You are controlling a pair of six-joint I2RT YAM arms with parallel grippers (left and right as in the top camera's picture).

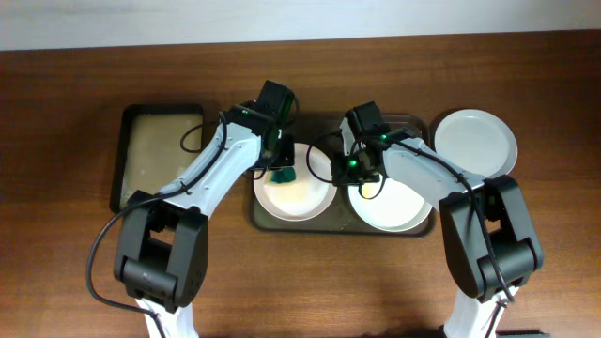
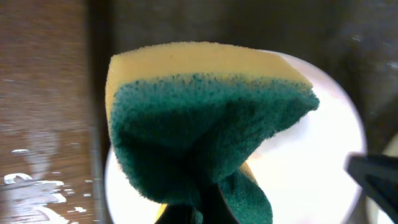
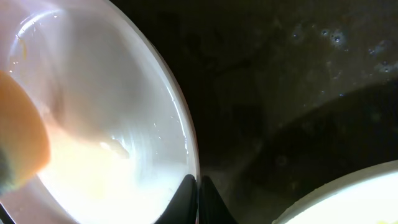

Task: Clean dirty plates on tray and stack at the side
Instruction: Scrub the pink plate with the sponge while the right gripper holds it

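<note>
The dark tray [image 1: 340, 223] holds two white plates. My left gripper [image 1: 280, 161] is shut on a green and yellow sponge [image 1: 282, 175] over the left plate [image 1: 299, 199], which has a faint yellow smear. In the left wrist view the sponge [image 2: 205, 124] fills the frame above that plate [image 2: 311, 162], with the fingers [image 2: 205, 208] pinching it. My right gripper [image 1: 351, 169] is shut on the left plate's right rim; its wrist view shows the fingers [image 3: 199, 190] closed on the rim of the plate [image 3: 99, 93]. The second plate [image 1: 394, 205] lies right of it. A third plate [image 1: 475, 141] sits on the table beside the tray.
A smaller black tray with a tan inside [image 1: 160, 155] lies at the left on the wooden table [image 1: 75, 263]. The two arms are close together over the dark tray [image 3: 280, 93]. The second plate's edge shows in the right wrist view [image 3: 354, 199].
</note>
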